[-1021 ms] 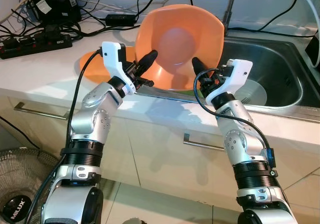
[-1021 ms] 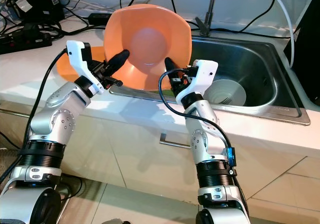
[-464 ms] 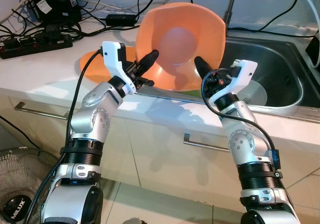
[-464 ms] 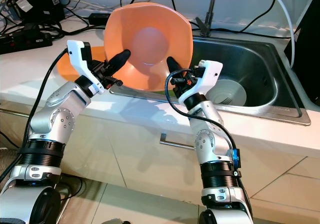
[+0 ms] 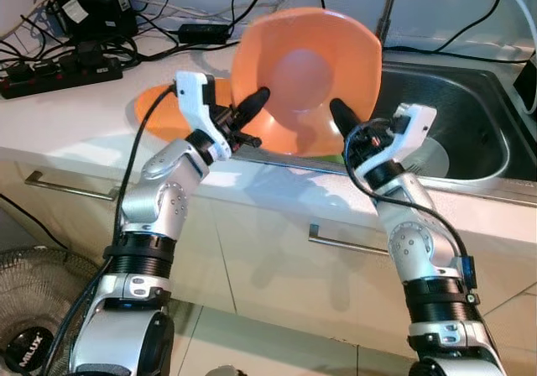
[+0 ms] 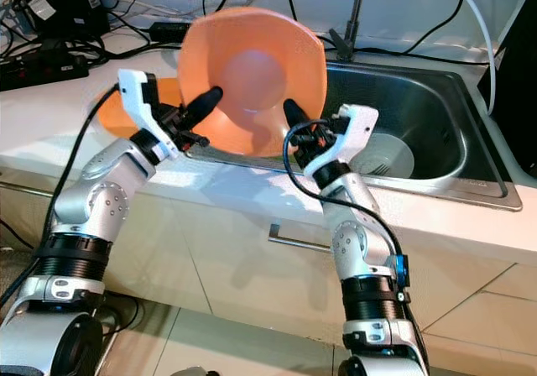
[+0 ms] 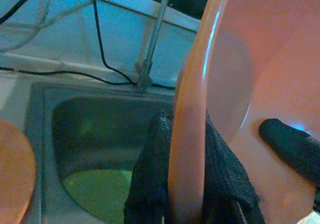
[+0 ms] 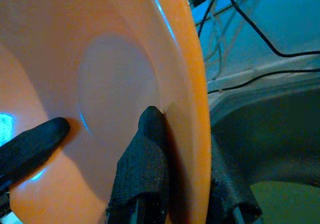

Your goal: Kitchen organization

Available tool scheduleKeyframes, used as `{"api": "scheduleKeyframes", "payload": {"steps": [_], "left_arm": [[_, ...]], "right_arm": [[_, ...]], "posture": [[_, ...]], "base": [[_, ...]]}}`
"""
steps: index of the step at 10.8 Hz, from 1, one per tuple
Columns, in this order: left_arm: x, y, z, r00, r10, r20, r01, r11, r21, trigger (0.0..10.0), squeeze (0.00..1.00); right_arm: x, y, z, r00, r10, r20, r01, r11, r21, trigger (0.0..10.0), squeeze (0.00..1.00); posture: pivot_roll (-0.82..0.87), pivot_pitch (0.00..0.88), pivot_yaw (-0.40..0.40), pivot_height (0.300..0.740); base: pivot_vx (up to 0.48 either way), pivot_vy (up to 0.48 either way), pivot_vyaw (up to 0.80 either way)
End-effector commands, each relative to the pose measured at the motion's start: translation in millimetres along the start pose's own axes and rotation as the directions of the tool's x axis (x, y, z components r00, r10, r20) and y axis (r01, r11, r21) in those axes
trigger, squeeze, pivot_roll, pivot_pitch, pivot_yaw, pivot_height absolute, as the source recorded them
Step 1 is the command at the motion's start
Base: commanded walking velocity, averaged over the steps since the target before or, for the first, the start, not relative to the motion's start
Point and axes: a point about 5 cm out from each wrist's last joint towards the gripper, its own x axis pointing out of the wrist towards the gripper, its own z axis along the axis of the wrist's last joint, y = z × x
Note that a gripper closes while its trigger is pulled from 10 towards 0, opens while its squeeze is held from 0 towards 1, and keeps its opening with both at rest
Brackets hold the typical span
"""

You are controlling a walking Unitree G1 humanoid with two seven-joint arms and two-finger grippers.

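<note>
Above sink (image 5: 453,116), both arms raised, bowl (image 5: 306,78) between.

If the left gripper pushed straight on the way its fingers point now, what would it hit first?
Nothing new: the left gripper is already clamped on the rim of the tilted orange bowl, so pushing on would just shove the bowl. Beyond it sits the sink, roughly toward the faucet; depth is unclear.

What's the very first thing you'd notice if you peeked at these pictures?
A big orange bowl, tipped up on its side above the steel sink. The left gripper and the right gripper each pinch its rim, one on each side. To the left of it a second orange dish lies flat on the counter, and a tangle of black cables sits at the back.
</note>
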Motion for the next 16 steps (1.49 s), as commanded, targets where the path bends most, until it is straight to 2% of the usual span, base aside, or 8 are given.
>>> {"api": "scheduleKeyframes", "payload": {"steps": [1, 2, 3, 7, 8, 9, 12, 16], "left_arm": [[-2.0, 2.2, 10, 0.998, 0.041, 0.045, -0.044, 0.997, 0.068, 10.0, 1.0], [-2.0, 1.8, 8, 0.998, 0.044, 0.043, -0.046, 0.997, 0.056, 10.0, 1.0], [-2.0, 1.8, 8, 0.998, 0.047, 0.043, -0.049, 0.997, 0.056, 10.0, 1.0], [-4.2, 1.0, 5, 0.997, 0.063, 0.041, -0.065, 0.996, 0.055, 10.0, 1.0], [-4.7, 1.6, 3, 0.997, 0.072, 0.037, -0.074, 0.995, 0.06, 10.0, 0.95], [-5.5, 0.5, 1, 0.997, 0.071, 0.031, -0.072, 0.996, 0.054, 10.0, 0.0], [-6.9, -6.2, -6, 0.998, 0.068, 0.015, -0.069, 0.996, 0.053, 10.0, 0.0], [-19.6, -49.2, -52, 0.972, -0.04, -0.231, 0.071, 0.989, 0.126, 10.0, 0.0]], "right_arm": [[-6.2, -13.4, 8, 0.996, -0.089, 0.024, 0.09, 0.995, -0.03, 0.0, 0.0], [-5.4, -12.8, 7, 0.996, -0.093, 0.017, 0.093, 0.995, -0.031, 6.7, 0.0], [-4.3, -12.8, 7, 0.994, -0.103, 0.019, 0.104, 0.994, -0.029, 10.0, 0.0], [2.4, -15.3, 15, 0.983, -0.173, 0.069, 0.17, 0.984, 0.052, 10.0, 0.0], [4.7, -20.9, 22, 0.973, -0.211, 0.095, 0.203, 0.975, 0.09, 10.0, 0.0], [6.2, -27.6, 29, 0.959, -0.256, 0.119, 0.24, 0.962, 0.129, 10.0, 0.0], [10.3, -41.3, 39, 0.92, -0.36, 0.157, 0.345, 0.932, 0.115, 10.0, 0.0], [24.1, -58.8, 24, 0.915, -0.401, 0.04, 0.402, 0.899, -0.174, 10.0, 0.0]], "posture": [[0.14, 0.043, 0.046, 0.74], [0.14, 0.043, 0.045, 0.74], [0.14, 0.043, 0.044, 0.74], [0.14, 0.043, 0.041, 0.74], [0.15, 0.044, 0.04, 0.74], [0.15, 0.045, 0.039, 0.74], [0.15, 0.045, 0.037, 0.74], [0.18, 0.059, 0.025, 0.74]], "base": [[0.0, 0.0, 0.0], [0.0, 0.0, 0.0], [0.0, 0.0, 0.0], [0.0, 0.0, 0.0], [0.0, 0.0, 0.0], [0.0, 0.0, 0.0], [0.0, 0.0, 0.0], [0.0, 0.0, 0.0]]}}
